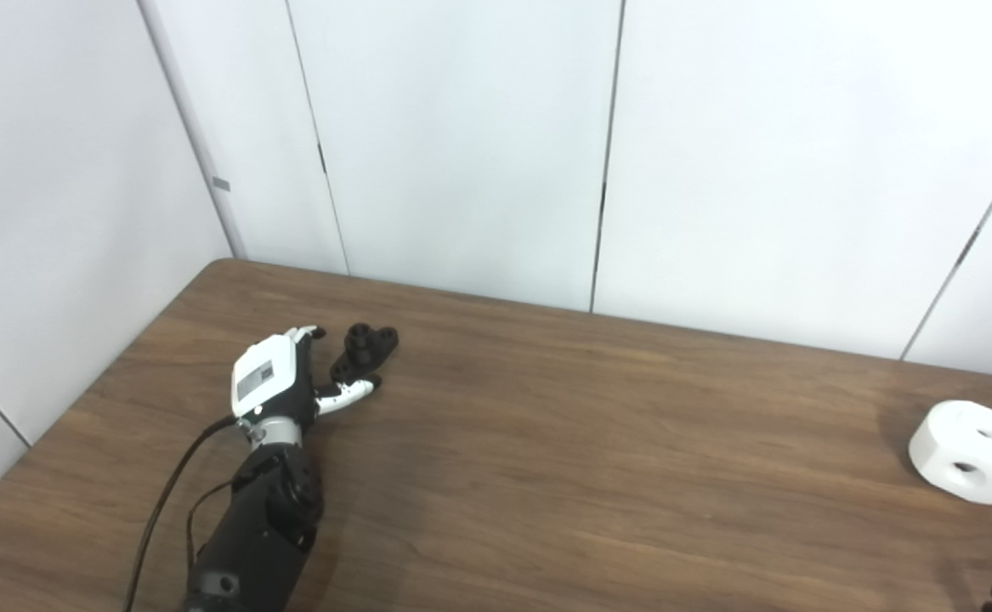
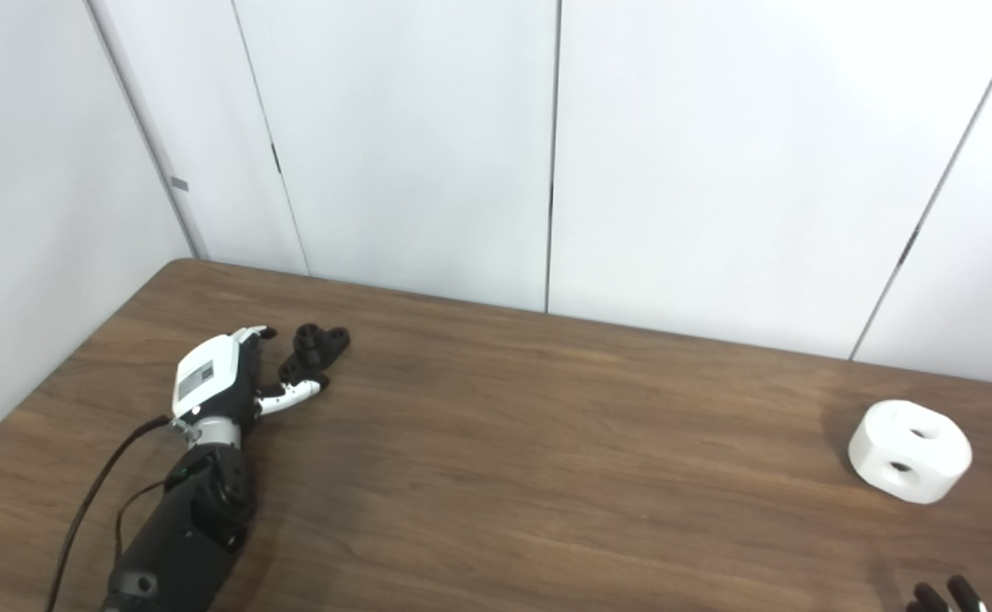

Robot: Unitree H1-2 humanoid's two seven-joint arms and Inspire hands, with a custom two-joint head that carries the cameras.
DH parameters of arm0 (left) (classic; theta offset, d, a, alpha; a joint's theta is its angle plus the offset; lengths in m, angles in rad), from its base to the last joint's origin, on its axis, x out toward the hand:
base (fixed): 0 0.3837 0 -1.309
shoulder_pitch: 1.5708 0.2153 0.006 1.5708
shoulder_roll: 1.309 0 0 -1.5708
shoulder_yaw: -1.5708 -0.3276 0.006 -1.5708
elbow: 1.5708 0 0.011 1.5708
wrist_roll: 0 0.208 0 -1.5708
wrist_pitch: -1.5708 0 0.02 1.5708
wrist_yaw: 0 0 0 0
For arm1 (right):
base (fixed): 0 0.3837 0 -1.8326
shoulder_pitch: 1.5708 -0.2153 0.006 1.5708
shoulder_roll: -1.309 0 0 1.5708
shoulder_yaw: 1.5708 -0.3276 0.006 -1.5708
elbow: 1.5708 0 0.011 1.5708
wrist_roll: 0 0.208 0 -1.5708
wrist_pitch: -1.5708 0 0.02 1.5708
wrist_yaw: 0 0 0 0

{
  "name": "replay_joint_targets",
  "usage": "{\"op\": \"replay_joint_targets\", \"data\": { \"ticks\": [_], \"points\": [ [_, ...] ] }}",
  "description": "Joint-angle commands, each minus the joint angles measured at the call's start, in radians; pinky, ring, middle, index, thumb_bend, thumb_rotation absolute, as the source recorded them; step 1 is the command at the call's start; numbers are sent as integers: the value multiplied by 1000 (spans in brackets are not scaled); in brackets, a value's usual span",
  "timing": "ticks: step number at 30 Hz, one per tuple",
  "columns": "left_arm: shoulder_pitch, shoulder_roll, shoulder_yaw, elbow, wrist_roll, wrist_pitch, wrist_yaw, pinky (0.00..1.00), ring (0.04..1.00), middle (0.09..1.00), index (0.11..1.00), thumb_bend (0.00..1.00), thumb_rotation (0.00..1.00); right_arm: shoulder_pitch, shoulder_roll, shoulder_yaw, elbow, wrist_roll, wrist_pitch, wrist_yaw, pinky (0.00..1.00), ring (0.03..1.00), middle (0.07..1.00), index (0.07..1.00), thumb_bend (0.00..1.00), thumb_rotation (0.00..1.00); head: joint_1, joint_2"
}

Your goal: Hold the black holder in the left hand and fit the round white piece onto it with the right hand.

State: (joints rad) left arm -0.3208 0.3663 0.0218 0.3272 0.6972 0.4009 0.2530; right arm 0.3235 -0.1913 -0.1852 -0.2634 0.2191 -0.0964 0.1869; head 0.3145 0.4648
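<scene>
Table [image 1: 547, 442] of dark wood grain fills the lower half of both views, with white wall panels [image 1: 461, 144] behind it.

At the left of the frame we see the left hand [image 1: 279, 378], its white back turned up and its arm rising from the bottom edge with a black cable [image 1: 164, 501] looping beside it. The hand lies low over the table, fingers reaching toward the upper right and spread apart. The thumb [image 1: 347, 395] points right, passing just below the holder [image 1: 364, 350]. The holder is a small black part sitting on the wood, with a round stub and holes on top. It lies in the gap between the thumb and the other fingers, right at the fingertips. We cannot tell whether any finger touches it; nothing is closed around it, so the hand reads as open and holding nothing.

Far off at the right edge of the frame sits the white piece [image 1: 974, 450], a thick round block with one hole in its top and another in its side, resting flat on the table and well apart from the holder.

Of the right hand [image 2: 942, 597] we see only a few dark fingertips at the bottom right corner, below the white piece and not touching it. We cannot tell how far it is open.
</scene>
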Motion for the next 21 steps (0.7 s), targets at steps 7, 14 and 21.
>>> {"op": "replay_joint_targets", "data": {
  "ticks": [7,14,21],
  "points": [
    [-58,29,10,6,-61,-16,16,1000,943,903,807,848,450,26,-15,2,-19,-6,23,-9,998,950,947,985,551,1000,-4,6],
    [-71,33,-7,18,-74,-12,21,982,934,887,765,854,454,29,-15,4,-22,-5,23,-12,982,943,941,981,513,1000,-3,8],
    [-79,35,-23,30,-73,-24,28,979,926,879,731,844,414,31,-17,7,-24,-7,18,-11,987,943,944,983,502,1000,-7,13]
  ]
}}
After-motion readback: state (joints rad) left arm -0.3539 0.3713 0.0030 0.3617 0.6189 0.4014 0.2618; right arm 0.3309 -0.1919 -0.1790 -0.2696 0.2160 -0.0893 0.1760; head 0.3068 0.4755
